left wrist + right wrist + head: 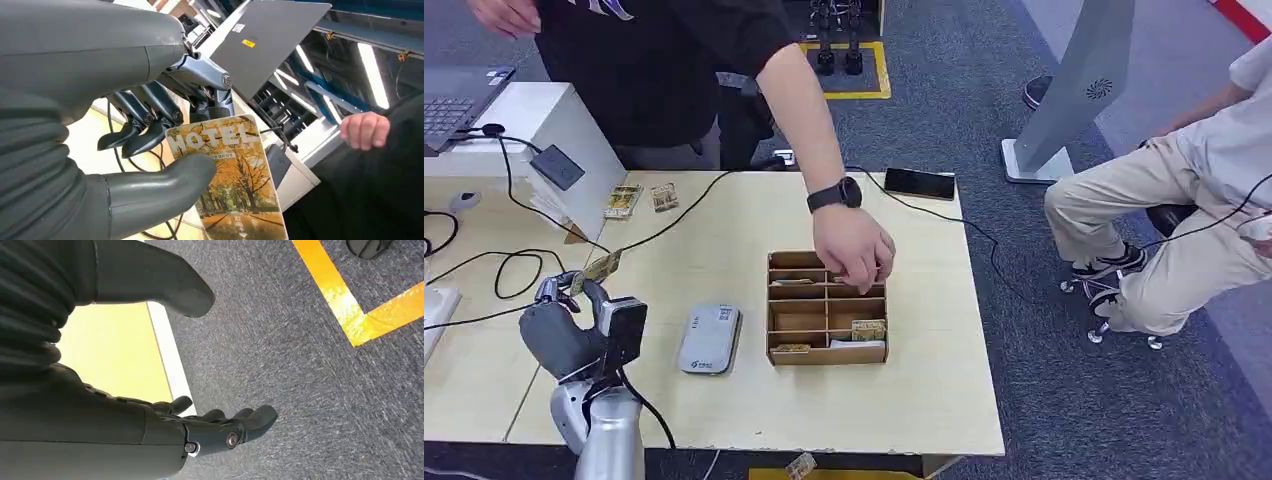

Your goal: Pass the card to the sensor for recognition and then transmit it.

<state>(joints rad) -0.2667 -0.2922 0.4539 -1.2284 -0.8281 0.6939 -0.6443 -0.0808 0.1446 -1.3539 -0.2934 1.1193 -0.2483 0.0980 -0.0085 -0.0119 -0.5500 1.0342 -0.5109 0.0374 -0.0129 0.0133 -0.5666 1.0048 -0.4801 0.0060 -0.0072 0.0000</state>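
Head view: left hand [564, 325] raised over the table [924, 400], left of the grey sensor [709, 339], which lies flat just left of the divided box [827, 307]. Left hand pinches a card [600, 267] that sticks up past its fingers on the far side, off the table surface and well left of the box.

Left wrist view: card [232, 175] shows "HOTEL" lettering over an autumn tree picture. Thick grey thumb [165, 190] presses on the card face, darker fingers [150, 120] curl in behind its upper edge, so the card is clamped between thumb and fingers. Left hand [150, 145] is half closed around it.

Right wrist view: right hand [165, 420] hangs over grey carpet [300, 380] beside a yellow floor stripe [350, 310], thumb apart from the fingers, fingers stretched out and loosely together, nothing in it, touching nothing.

Head view also: a person's hand [854, 248] with a dark wristwatch [835, 194] reaches into the far row of the box; a few cards sit in the box's near compartments. Two more cards [639, 199] lie on the table well beyond the sensor, near a black reader [557, 167] mounted on a white stand. Black phone [919, 183] lies at the far edge of the table beyond the box. A second person sits to the right of the table.
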